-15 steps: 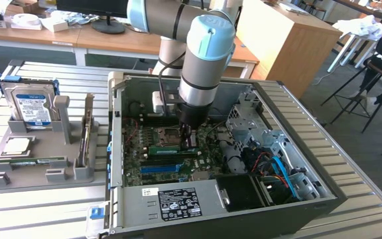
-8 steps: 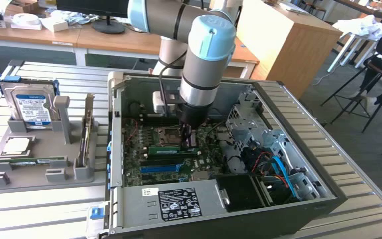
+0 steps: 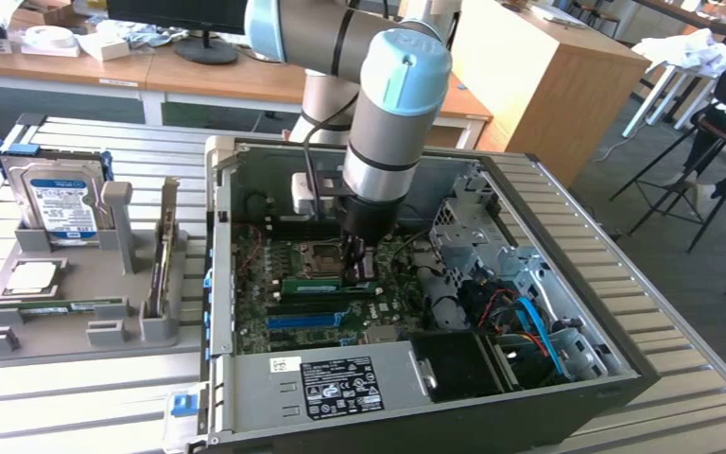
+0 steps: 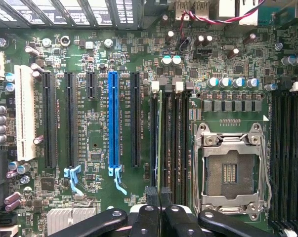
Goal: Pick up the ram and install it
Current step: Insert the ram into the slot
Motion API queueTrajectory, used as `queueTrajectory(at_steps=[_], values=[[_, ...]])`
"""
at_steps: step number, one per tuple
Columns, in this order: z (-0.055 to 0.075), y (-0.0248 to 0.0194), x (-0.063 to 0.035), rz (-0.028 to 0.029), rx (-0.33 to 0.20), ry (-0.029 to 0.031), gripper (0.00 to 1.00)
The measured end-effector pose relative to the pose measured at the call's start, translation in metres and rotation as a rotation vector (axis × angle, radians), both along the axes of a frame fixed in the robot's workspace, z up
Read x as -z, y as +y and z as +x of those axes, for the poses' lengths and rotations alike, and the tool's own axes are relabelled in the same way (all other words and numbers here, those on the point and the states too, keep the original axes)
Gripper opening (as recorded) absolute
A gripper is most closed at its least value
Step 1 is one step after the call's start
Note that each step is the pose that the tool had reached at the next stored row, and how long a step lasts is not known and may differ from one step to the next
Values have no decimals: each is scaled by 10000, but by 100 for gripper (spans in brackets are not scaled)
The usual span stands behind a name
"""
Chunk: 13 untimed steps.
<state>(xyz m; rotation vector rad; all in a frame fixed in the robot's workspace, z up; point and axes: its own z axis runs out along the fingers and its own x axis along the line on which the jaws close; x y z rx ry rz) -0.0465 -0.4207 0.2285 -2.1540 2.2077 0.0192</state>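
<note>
The ram (image 4: 160, 138) shows edge-on as a thin green strip standing along a black memory slot beside the CPU socket (image 4: 231, 170). My gripper (image 4: 161, 217) is shut on its near end, with the black fingers (image 4: 148, 219) pressed against both faces. In the exterior view, the gripper (image 3: 362, 270) reaches down into the open computer case (image 3: 218, 236), at one end of the green ram (image 3: 319, 282) lying along the motherboard. Whether the stick is fully seated I cannot tell. A second green stick like it (image 3: 54, 305) lies in the grey holder (image 3: 35, 340) at the exterior view's left.
The grey holder also carries a hard drive (image 3: 60, 194) and a square silver processor chip (image 3: 33, 276). A blue slot (image 4: 113, 118) and black slots run parallel to the ram. The power supply (image 3: 337, 383), drive cage and cables (image 3: 527, 312) crowd the case.
</note>
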Motion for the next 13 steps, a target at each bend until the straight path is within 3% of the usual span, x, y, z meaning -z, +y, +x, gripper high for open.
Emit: queueTrajectory(at_steps=[13], values=[[17, 0, 1, -2, 0, 15, 12]])
